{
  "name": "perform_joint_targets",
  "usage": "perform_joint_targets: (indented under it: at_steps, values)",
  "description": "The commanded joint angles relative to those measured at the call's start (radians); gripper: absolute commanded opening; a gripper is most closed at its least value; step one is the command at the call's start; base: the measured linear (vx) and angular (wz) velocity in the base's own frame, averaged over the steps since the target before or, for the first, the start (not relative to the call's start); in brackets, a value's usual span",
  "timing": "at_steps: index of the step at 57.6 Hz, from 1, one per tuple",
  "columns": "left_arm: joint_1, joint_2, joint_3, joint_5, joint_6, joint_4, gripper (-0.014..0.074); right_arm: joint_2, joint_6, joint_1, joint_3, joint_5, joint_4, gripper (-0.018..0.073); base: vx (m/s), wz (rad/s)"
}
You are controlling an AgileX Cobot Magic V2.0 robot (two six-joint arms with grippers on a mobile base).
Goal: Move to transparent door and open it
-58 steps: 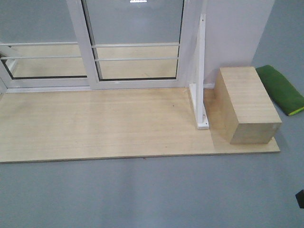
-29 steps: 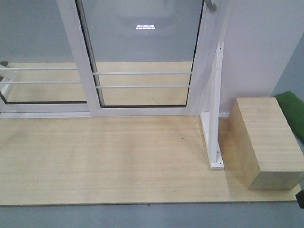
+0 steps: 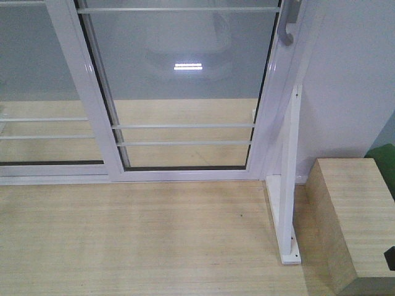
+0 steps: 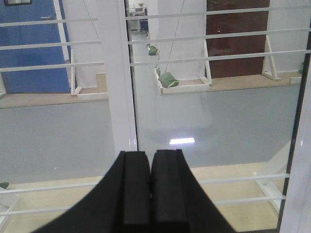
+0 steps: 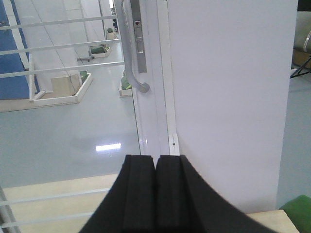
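The transparent door [image 3: 185,74] stands directly ahead, slid fully shut. We judge it heavy and rigid, its glass slick and fragile, so we grasp the grey handle [image 5: 126,43]. Left gripper [image 4: 149,160] and right gripper [image 5: 155,162] are both closed and empty.

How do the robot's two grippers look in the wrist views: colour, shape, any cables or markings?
Both look alike. The left gripper has two matte black fingers with flat, squared tips, widening downward into a flared black base. The right gripper has the same build. No cables, markings or labels show on either.
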Motion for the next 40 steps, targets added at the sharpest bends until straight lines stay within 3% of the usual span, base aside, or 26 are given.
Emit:
perform_joint_targets:
  at_steps: [1, 40]
  values:
    - [-0.005, -0.013, 0.015, -0.083, -0.008, -0.002, -0.0006, -0.015, -0.008, 0.0, 0.004, -0.085, -0.009, -0.0006, 0.34, -0.01]
    - [-0.005, -0.013, 0.015, -0.083, -0.008, -0.002, -0.0006, -0.015, -0.008, 0.0, 0.004, -0.085, -0.009, -0.0006, 0.21, 0.02]
